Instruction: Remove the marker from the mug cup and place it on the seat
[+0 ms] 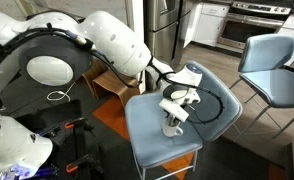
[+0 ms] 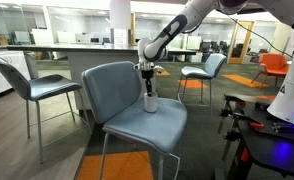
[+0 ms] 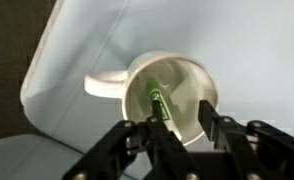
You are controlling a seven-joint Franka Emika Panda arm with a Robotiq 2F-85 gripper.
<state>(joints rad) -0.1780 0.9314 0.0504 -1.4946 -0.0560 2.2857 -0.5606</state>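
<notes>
The white mug cup (image 3: 184, 70) stands upright on the light blue-grey seat (image 3: 257, 45), its handle pointing left in the wrist view. The green marker (image 3: 156, 102) stands inside the mug between my gripper's fingers. My gripper (image 3: 183, 120) is open directly above the mug's mouth, with the marker's top just beside the left finger and the right finger over the mug's rim. In both exterior views the gripper (image 1: 178, 98) (image 2: 147, 76) hangs straight down over the mug (image 1: 173, 126) (image 2: 150, 102) near the middle of the seat (image 1: 147, 135) (image 2: 132, 122).
A second blue-grey chair on thin legs (image 1: 275, 72) stands beyond the seat. Similar chairs (image 2: 32, 88) (image 2: 207, 68) stand to either side. The curved backrest (image 2: 109, 85) rises behind the mug. A black cable loops over the seat (image 1: 225, 105).
</notes>
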